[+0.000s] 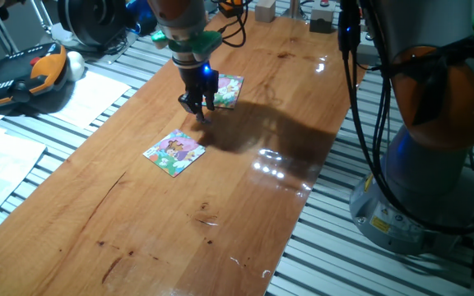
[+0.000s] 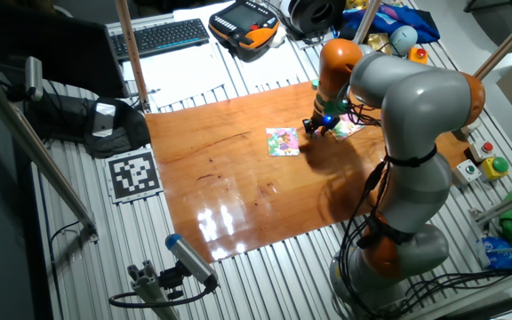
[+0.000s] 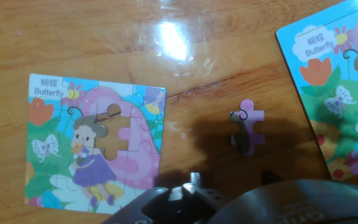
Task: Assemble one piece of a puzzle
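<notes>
Your gripper (image 1: 201,112) hangs low over the wooden table (image 1: 245,205), between the two picture boards. From either fixed view you can tell that the fingers stand apart, and the hand view shows only the dark underside of the hand along its bottom edge; gripper state: partly open.

The piece (image 3: 248,127) lies flat on bare table, alone, with nothing clamped on it. It is pinkish-purple with a lighter pink knob at its top. In the hand view it sits between the boards, nearer the right-hand one, touching neither.

The puzzle (image 3: 93,146) lies flat to the left of the piece in the hand view. It carries a "Butterfly" label at top left, a cartoon girl in a purple dress, and a pink arch behind her. One gap shows in it, just right of the girl's head, where the wood shows through; the outline has a knob and notches.

The other board (image 3: 337,87), also labelled "Butterfly", lies at the right edge of the hand view, partly cut off by the frame.

In the one fixed view, the puzzle (image 1: 174,152) lies nearer the camera than the gripper and the other board (image 1: 226,90) just behind it.
</notes>
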